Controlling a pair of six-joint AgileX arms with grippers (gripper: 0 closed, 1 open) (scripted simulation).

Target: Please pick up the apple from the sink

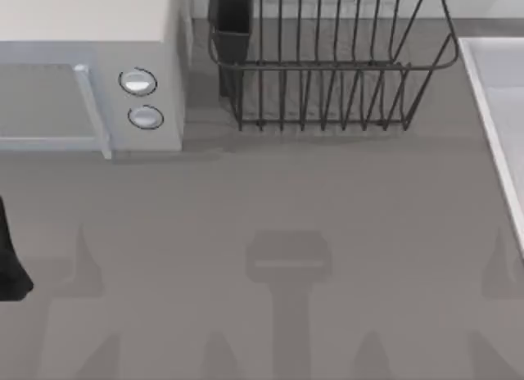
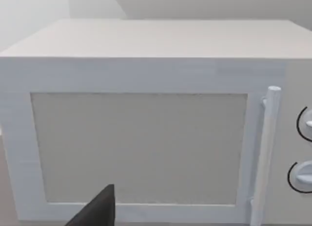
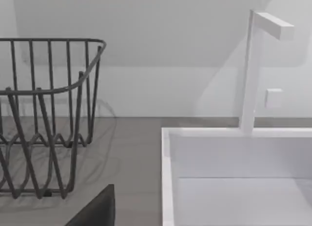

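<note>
Opening stage of the pick — no grasp has begun. Nearest the top camera lies the bare grey counter, crossed by the arms' shadows. At the top view's left edge a dark piece of the left arm sits low and idle. Each wrist view shows one dark fingertip at its lower edge — left gripper, right gripper — and from so little it cannot be told whether either is wide or narrow. Neither holds anything that can be seen.

Farther back stand the white microwave with two round knobs at the left, and the black wire dish rack at the middle. The sink runs along the counter's right edge; the right wrist view looks over its pale rim to the faucet behind. The apple cannot be seen in the visible part of the basin, so its place is not known.

The next move probably falls to the right arm: travel toward the sink, bring the basin floor into view, locate the fruit, then descend over it.

No brand, label or legible writing appears.
</note>
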